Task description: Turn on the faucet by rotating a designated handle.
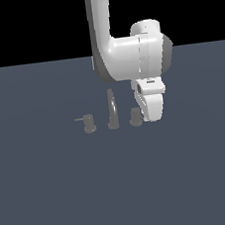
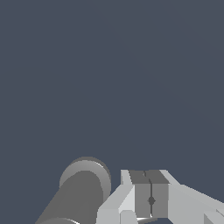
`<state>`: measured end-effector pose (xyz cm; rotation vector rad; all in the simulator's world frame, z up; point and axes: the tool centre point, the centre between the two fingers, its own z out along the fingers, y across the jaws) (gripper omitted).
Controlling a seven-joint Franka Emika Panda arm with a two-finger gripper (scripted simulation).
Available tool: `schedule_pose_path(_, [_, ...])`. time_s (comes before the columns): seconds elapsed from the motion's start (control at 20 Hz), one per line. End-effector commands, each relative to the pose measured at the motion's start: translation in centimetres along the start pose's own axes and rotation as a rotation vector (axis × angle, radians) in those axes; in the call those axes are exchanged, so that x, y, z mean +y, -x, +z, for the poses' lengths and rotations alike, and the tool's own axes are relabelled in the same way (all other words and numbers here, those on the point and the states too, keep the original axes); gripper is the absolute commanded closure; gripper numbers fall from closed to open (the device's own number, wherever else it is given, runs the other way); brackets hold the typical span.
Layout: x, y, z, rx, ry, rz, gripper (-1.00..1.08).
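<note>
The handle (image 1: pixel 135 116) is standing upright on the floor (image 1: pixel 54 191), lever hidden behind the gripper (image 1: pixel 152 117), which is sitting just beside it, on the exterior view's right, fingers (image 2: pixel 143 194) pressed together.

Floor (image 1: pixel 54 191): a flat, plain slate-blue surface is seen, spread from the near edge of the exterior view to a straight horizon.
Backdrop (image 1: pixel 24 25): a solid black band is shown above the horizon; no texture is resolved in it.
Horizon: a sharp, level line is formed where the floor is met by the backdrop.
Light: the floor is lit evenly; no shadows are seen on it.
Wrist view: the same slate-blue floor is shown across most of the picture.
</note>
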<state>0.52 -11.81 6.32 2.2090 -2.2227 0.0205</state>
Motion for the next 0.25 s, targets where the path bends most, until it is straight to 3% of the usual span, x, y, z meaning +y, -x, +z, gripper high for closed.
schedule_pose_path(0.0, [-0.5,3.6,-0.1,-0.011,0.001,-0.034,1.08])
schedule_pose_path(0.2, [-0.8,5.7,-0.1,-0.015,0.003,-0.045,1.08])
